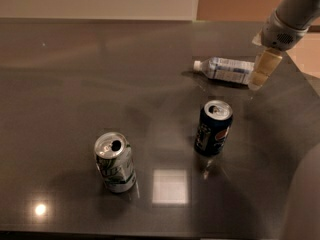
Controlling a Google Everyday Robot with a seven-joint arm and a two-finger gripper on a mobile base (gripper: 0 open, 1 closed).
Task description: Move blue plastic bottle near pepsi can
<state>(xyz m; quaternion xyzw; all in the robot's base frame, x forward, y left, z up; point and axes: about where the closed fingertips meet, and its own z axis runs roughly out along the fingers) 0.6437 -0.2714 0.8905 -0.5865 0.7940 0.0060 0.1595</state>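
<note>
The blue plastic bottle (pixel 225 69) lies on its side at the back right of the dark table, white cap pointing left. The pepsi can (pixel 213 128) stands upright in front of it, dark blue with a silver top. The gripper (pixel 261 70) hangs from the arm at the upper right, its pale fingers just at the bottle's right end, over its base. Whether it touches the bottle is unclear.
A silver-white can with green markings (pixel 115 162) stands upright at the front left. The dark table (pixel 75 84) has its right edge close to the gripper, curving toward the front right. A bright light reflection sits between the two cans.
</note>
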